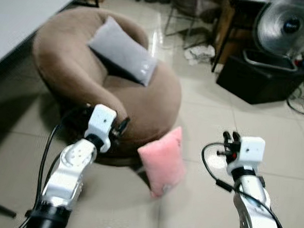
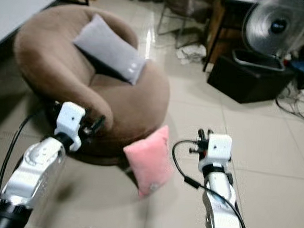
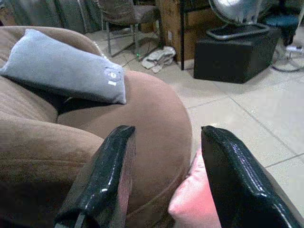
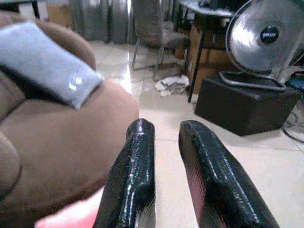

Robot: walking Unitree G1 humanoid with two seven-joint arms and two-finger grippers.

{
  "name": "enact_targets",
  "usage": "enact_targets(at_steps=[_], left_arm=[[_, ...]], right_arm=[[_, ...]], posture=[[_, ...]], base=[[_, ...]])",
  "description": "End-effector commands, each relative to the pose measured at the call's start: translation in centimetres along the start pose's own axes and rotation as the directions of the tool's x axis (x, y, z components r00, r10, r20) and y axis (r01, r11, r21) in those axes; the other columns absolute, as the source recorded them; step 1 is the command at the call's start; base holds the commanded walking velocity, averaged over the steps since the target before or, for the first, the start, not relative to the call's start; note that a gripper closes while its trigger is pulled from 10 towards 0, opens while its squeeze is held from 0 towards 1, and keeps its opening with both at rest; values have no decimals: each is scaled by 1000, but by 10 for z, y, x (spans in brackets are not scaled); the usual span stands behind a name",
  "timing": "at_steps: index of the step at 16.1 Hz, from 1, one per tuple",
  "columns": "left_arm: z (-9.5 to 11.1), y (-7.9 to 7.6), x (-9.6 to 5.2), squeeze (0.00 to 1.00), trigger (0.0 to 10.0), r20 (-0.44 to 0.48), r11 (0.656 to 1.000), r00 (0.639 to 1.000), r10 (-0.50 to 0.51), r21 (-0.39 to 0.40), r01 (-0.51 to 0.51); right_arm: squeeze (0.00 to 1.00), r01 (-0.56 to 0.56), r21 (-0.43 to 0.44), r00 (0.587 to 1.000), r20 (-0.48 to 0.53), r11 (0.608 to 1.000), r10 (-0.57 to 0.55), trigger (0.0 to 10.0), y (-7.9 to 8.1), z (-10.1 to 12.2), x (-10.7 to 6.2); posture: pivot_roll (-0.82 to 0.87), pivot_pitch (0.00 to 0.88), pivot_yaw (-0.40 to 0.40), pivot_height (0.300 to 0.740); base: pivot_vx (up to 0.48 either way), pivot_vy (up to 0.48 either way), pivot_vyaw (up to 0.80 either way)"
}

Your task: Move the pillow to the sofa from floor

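Note:
A pink pillow stands on the tiled floor, leaning against the front of a round brown sofa. A grey pillow lies on the sofa's seat against its back. My left gripper is open with nothing between its fingers; it hovers at the sofa's front edge, just left of the pink pillow. My right gripper hangs above the floor to the right of the pink pillow, apart from it. A narrow gap shows between its fingers, which hold nothing.
A black box with a standing fan on it sits at the back right, cables beside it. A chair and a crumpled cloth lie behind the sofa. A white tabletop borders the left.

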State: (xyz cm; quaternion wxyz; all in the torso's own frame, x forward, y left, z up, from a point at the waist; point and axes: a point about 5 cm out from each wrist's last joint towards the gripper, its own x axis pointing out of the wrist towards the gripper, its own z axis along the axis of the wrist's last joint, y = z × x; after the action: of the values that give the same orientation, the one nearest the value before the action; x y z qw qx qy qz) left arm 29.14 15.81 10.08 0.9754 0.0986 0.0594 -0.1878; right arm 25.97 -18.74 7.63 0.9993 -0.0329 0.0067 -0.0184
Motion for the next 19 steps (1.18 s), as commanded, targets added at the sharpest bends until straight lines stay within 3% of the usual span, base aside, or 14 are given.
enact_targets(at_steps=[1,3,14,19], left_arm=[[8,-4,6,0,10000,30,1000,999,-25,19,25],[9,-5,9,0,10000,41,999,999,-30,15,30],[7,-3,15,0,10000,41,999,998,-38,29,37],[-6,-8,3,0,10000,55,992,991,-122,-8,122]], right_arm=[[0,24,13,1000,-18,1000,-23,10000,-7,-3,-3],[0,20,13,1000,-20,1000,-20,10000,-7,-5,-6],[0,-8,-1,1000,-29,1000,8,10000,-5,-7,-9],[0,-50,41,996,-72,998,53,10000,5,-14,-21]], posture=[[50,31,-15,740],[47,29,-14,740],[37,15,-13,740],[37,10,-23,730]], base=[[412,0,-800],[439,0,-800],[444,0,0],[0,0,0]])
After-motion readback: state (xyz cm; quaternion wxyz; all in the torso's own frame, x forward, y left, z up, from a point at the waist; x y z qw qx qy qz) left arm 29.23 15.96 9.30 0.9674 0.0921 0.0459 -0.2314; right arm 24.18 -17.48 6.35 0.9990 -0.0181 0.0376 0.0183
